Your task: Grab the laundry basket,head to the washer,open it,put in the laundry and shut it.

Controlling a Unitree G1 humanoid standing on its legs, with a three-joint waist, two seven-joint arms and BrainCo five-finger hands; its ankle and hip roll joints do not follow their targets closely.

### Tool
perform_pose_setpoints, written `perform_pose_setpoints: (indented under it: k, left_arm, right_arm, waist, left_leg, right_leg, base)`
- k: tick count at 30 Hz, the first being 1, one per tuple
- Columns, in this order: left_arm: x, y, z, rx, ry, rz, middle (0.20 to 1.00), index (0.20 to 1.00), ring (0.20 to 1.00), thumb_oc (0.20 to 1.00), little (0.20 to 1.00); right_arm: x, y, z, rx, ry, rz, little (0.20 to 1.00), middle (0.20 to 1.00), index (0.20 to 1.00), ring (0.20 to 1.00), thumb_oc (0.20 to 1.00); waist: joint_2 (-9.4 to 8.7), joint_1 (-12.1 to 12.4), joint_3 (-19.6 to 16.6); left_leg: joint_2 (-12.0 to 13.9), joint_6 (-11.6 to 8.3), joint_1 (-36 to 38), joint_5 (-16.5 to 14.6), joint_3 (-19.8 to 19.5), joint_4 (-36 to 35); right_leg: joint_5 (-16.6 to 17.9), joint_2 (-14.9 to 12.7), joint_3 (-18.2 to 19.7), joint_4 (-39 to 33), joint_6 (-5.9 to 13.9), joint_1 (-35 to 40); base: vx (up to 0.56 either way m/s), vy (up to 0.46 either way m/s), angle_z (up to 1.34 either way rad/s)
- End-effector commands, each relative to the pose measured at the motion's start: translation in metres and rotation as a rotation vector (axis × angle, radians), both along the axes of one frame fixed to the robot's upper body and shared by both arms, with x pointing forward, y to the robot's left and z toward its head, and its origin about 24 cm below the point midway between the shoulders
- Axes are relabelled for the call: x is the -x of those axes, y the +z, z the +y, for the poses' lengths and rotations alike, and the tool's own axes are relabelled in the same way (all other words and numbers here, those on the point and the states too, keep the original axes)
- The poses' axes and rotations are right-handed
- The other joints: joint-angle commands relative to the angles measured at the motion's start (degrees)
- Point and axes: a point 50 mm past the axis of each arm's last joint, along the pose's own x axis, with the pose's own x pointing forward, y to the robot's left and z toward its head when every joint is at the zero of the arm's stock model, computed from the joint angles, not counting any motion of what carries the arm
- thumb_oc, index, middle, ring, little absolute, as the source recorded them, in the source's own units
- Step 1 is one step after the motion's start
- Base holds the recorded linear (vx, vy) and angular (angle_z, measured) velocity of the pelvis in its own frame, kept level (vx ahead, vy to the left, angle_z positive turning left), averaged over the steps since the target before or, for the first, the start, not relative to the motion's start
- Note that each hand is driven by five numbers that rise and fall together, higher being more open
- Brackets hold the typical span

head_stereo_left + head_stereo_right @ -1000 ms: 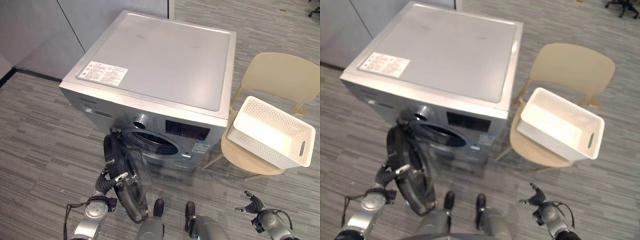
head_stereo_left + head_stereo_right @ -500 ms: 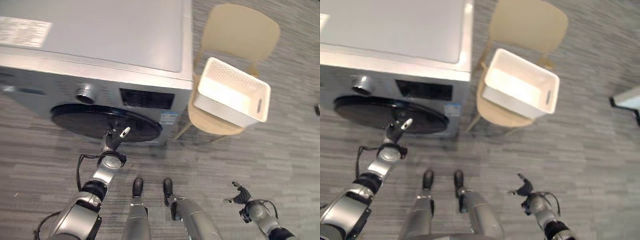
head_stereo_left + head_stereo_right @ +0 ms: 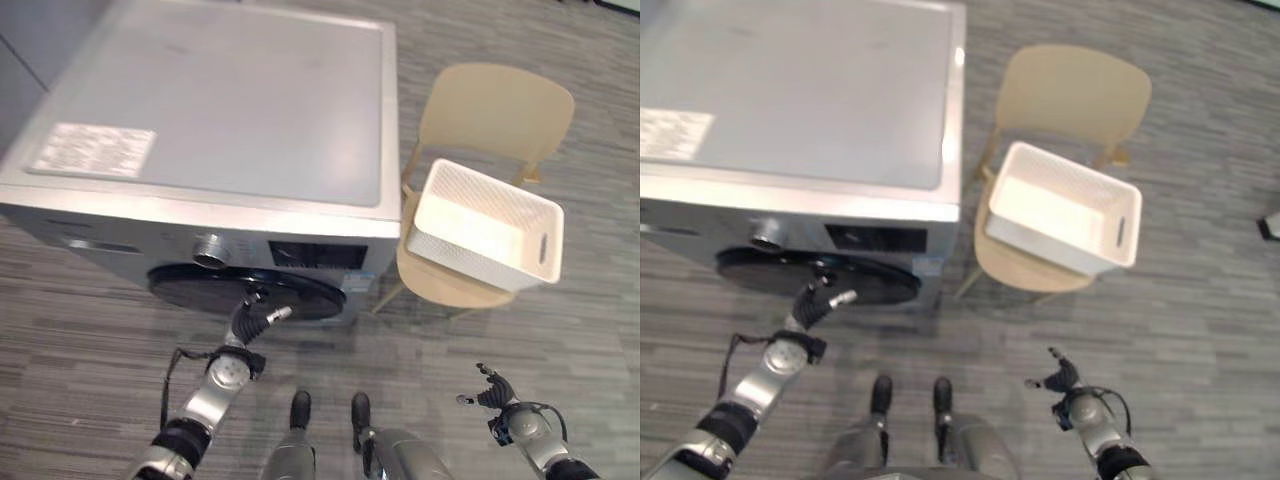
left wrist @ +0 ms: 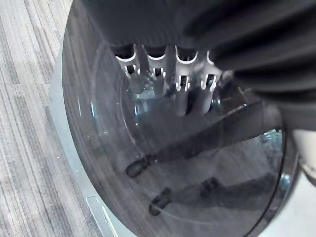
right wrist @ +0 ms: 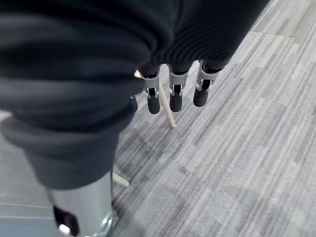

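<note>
Laundry basket (image 3: pixel 486 234) on tan chair (image 3: pixel 497 120) beside washer (image 3: pixel 215 150) — grey striped floor (image 3: pixel 80 330); left robot hand (image 3: pixel 251 319) and right robot hand (image 3: pixel 492 392) both unclenched

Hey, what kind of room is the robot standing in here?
Probably an office or lab space fitted out for laundry trials, not a home: grey striped carpet floor, a silver washer standing free, and a beige chair holding a white basket.

arms: silver-grey | left hand (image 3: pixel 252 318), right hand (image 3: pixel 490 390): silver fingers, dark tips | covers: dark, ribbed
</note>
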Motion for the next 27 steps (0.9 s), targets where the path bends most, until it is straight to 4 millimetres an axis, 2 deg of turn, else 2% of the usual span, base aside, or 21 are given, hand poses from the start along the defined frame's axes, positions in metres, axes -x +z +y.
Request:
perform_pose_setpoints:
  k: [1,2,4,5,6,7,8,13,27]
  left_arm:
    - [0.028,-0.019,0.021,0.021,0.054,0.093,1.0,1.0,1.0,1.0,1.0]
    - [0.028,-0.02,0.021,0.022,0.055,0.094,1.0,1.0,1.0,1.0,1.0]
    - [0.053,-0.039,0.029,0.063,0.132,0.193,1.0,1.0,1.0,1.0,1.0]
    - [0.081,-0.058,0.04,0.061,0.204,0.303,1.0,1.0,1.0,1.0,1.0]
    - [0.081,-0.058,0.04,0.062,0.204,0.303,1.0,1.0,1.0,1.0,1.0]
    - [0.106,-0.072,0.046,0.05,0.259,0.394,1.0,1.0,1.0,1.0,1.0]
    - [0.106,-0.072,0.046,0.05,0.259,0.395,1.0,1.0,1.0,1.0,1.0]
    - [0.14,-0.093,0.051,0.034,0.346,0.551,1.0,1.0,1.0,1.0,1.0]
    - [0.132,-0.094,0.046,0.02,0.337,0.544,1.0,1.0,1.0,1.0,1.0]
  right_arm:
    - [0.023,-0.003,-0.026,0.081,-0.052,0.047,1.0,1.0,1.0,1.0,1.0]
    - [0.023,-0.003,-0.026,0.082,-0.052,0.048,1.0,1.0,1.0,1.0,1.0]
    - [0.026,-0.004,-0.029,0.074,-0.089,0.057,1.0,1.0,1.0,1.0,1.0]
    - [0.028,-0.005,-0.032,0.068,-0.117,0.06,1.0,1.0,1.0,1.0,1.0]
    - [0.028,-0.005,-0.033,0.068,-0.117,0.061,1.0,1.0,1.0,1.0,1.0]
    - [0.031,-0.006,-0.035,0.062,-0.144,0.062,1.0,1.0,1.0,1.0,1.0]
    - [0.031,-0.006,-0.035,0.063,-0.144,0.062,1.0,1.0,1.0,1.0,1.0]
    - [0.041,-0.013,-0.037,0.044,-0.188,0.107,1.0,1.0,1.0,1.0,1.0]
    - [0.049,-0.021,-0.035,0.01,-0.255,0.148,1.0,1.0,1.0,1.0,1.0]
  waist:
    - [-1.4,0.3,-4.1]
    - [-1.39,0.3,-4.0]
    - [-0.58,0.7,-4.6]
    - [0.04,1.0,-5.3]
    - [0.05,1.0,-5.2]
    - [0.55,1.2,-5.7]
    - [0.56,1.2,-5.7]
    - [1.39,1.2,-7.2]
    - [1.77,0.4,-7.8]
  left_leg:
    - [-2.3,2.79,-0.8,-2.9,2.0,2.7]
    - [-2.3,2.79,-0.6,-2.9,2.0,2.6]
    - [-2.5,2.9,1.0,-2.9,2.1,1.8]
    - [-2.6,3.03,2.7,-3.1,2.2,1.2]
    - [-2.6,3.04,2.8,-3.1,2.2,1.2]
    - [-2.8,3.21,3.9,-3.4,2.2,1.0]
    - [-2.8,3.21,4.0,-3.4,2.2,0.9]
    - [-3.0,3.34,7.2,-4.0,2.5,-0.1]
    - [-2.9,3.53,9.4,-4.1,2.8,-1.7]
  right_leg:
    - [3.7,-1.3,0.2,-8.8,4.85,5.6]
    - [3.7,-1.3,0.2,-8.8,4.85,5.7]
    - [3.3,-1.6,-0.1,-8.9,4.92,7.0]
    - [3.0,-1.9,-0.3,-8.9,5.05,8.3]
    - [3.0,-1.9,-0.3,-8.9,5.05,8.4]
    - [2.7,-2.0,-0.3,-8.9,5.04,9.4]
    - [2.7,-2.0,-0.2,-8.9,5.04,9.5]
    - [1.8,-2.1,-0.3,-9.1,5.04,12.0]
    - [1.6,-2.0,-0.1,-9.4,4.97,12.9]
  base:
    - [0.1,0.029,0.09]
    - [0.09,0.028,0.1]
    - [0.07,0.031,0.13]
    - [0.07,0.031,0.17]
    - [0.09,0.037,0.07]
    - [0.04,0.017,-0.03]
    - [0.05,0.027,-0.01]
    - [0.04,0.015,0.04]
    - [0.01,-0.008,-0.07]
